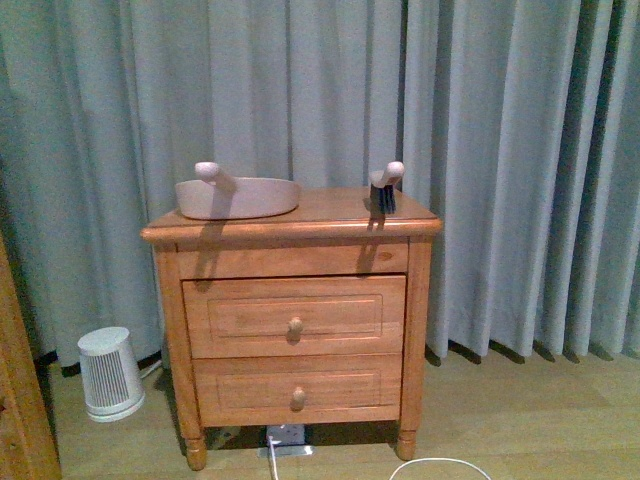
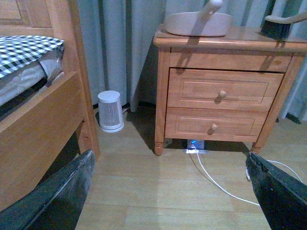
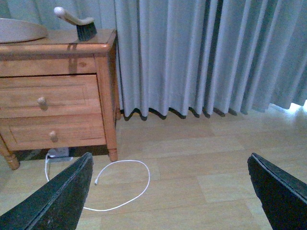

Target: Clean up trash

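While the left gripper (image 2: 169, 157) and right gripper (image 3: 169, 157) are hanging low over the floor (image 2: 144, 191), both are showing fingers spread wide and gripping nothing. The trash is not showing in any view, so its place cannot be told. Farther off, a cable (image 3: 120, 187) is lying by the nightstand (image 1: 295, 320), which is carrying a dustpan (image 1: 237, 197) and a brush (image 1: 385, 190). If it is a crumpled scrap, the trash is likely handling as light, soft and crushable, calling for a gentle pinch across its bulk.
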